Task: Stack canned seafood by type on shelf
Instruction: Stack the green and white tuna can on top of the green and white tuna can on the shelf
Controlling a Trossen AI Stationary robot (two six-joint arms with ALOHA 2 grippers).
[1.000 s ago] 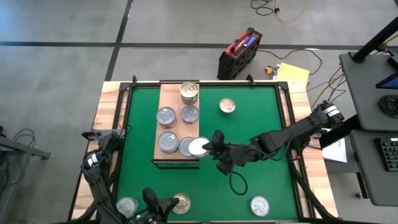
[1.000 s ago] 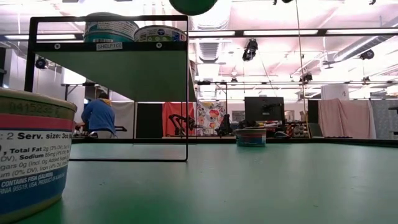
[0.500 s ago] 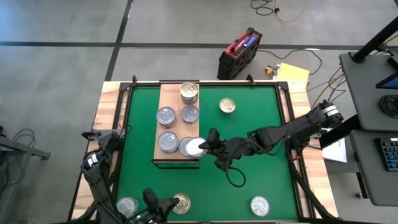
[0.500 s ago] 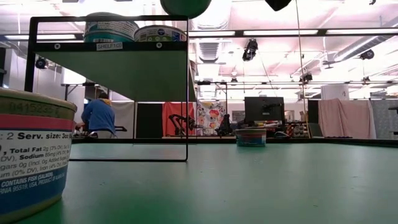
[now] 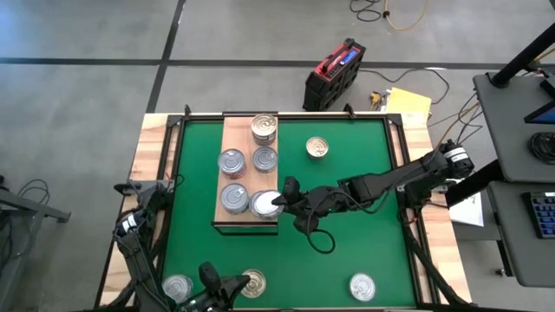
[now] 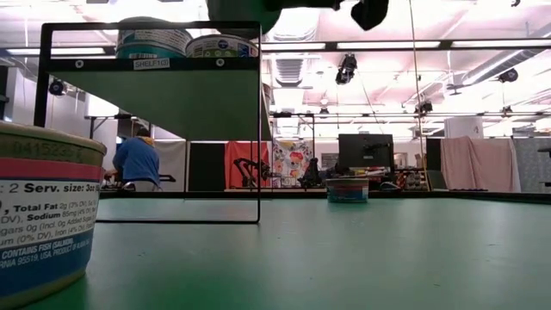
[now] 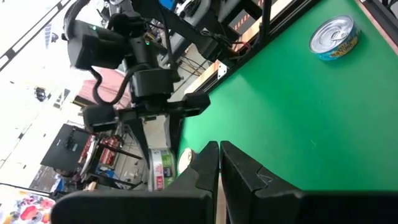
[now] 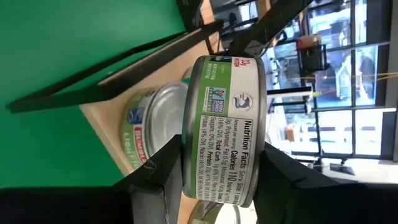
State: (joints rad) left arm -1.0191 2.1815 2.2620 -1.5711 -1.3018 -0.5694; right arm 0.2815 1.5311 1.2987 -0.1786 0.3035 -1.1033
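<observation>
My left gripper [image 7: 217, 163] waits at the mat's [image 5: 347, 182] near-left corner, fingers together. On the shelf [image 5: 238, 139] sit five tins. My right gripper [image 5: 279, 203] clamps a tin [image 8: 227, 127] over the shelf's near-right corner.

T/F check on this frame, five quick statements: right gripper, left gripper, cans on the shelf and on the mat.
1. The right gripper is shut on a green-labelled can. True.
2. That can is over the green mat's far right corner. False: it is over the near end of the wooden shelf.
3. The left gripper holds a can. False: its fingers are shut on nothing.
4. A gold-lidded can sits on the mat, off the shelf. True.
5. The shelf is bare. False: several cans stand on it.
</observation>
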